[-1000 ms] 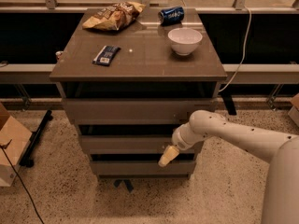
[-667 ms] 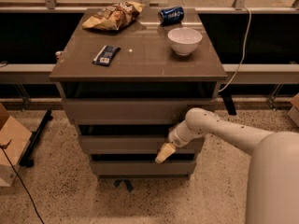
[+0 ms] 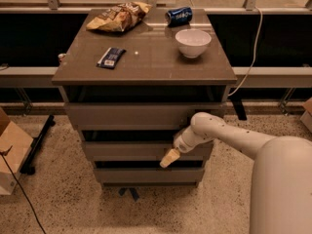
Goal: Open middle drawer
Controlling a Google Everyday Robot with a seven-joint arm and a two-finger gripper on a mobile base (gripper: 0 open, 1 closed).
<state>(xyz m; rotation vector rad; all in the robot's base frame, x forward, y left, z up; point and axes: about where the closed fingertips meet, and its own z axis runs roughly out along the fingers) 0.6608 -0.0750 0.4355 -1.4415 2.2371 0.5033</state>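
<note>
1. Since a second ago the gripper [image 3: 169, 159] has crept a little left and down along the cabinet front, and the elbow has come in with it. The drawers look unchanged.
2. You now have the gripper against the middle drawer [image 3: 126, 151], right of centre, with its tip at the lower edge of that front, over the dark gap beneath.
3. The fingers are still mostly open, though from here they read as one tan wedge with no gap showing and nothing between them.
4. The arm [image 3: 229, 135] comes in from the lower right and angles down-left to the cabinet. The robot's white body fills the bottom right corner.
5. The middle drawer is the second of three grey-brown fronts, between the top drawer [image 3: 126, 116] and the bottom drawer [image 3: 146, 175]. There is a dark band above it, and none of its box shows behind the front.
6. You can't tell from here whether the wedge is pressing on the front or only just beside it.
7. On the cabinet top [image 3: 146, 69]:
   - a chip bag [image 3: 117, 17] at the back left
   - a blue can [image 3: 179, 16] lying on its side at the back right
   - a white bowl [image 3: 193, 43] in front of the can
   - a dark packet [image 3: 111, 57] lying flat toward the left
8. A cardboard box [image 3: 7, 155] sits on the floor at far left, well apart from the cabinet. A cable [image 3: 249, 57] hangs down at the right.
</note>
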